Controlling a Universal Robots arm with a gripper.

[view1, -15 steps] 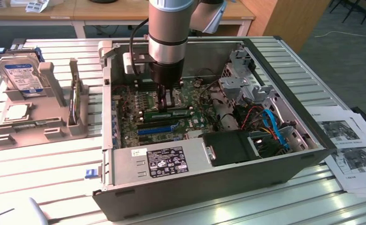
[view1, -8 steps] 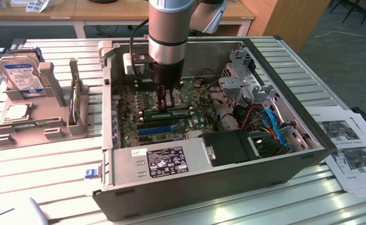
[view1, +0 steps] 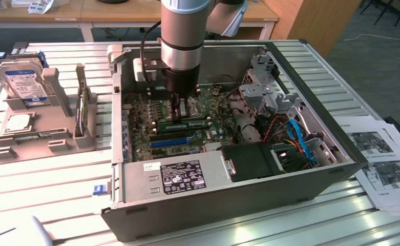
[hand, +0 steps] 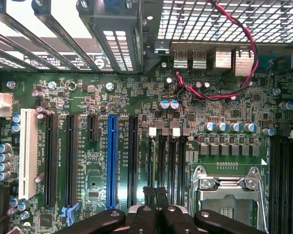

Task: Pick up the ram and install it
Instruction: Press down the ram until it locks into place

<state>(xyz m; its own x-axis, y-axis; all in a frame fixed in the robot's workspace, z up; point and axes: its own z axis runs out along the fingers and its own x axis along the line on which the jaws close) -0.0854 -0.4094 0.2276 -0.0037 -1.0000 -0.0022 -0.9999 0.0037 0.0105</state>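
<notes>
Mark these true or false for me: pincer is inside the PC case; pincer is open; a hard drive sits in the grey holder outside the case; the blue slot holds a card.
1. The pincer is down inside the PC case: true.
2. The pincer is open: false, it is shut.
3. A hard drive stands in the grey holder outside the case: true.
4. The blue slot holds a card: false, it is empty.

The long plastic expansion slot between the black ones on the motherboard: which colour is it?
Blue slot, clearest in the wrist view.
</notes>
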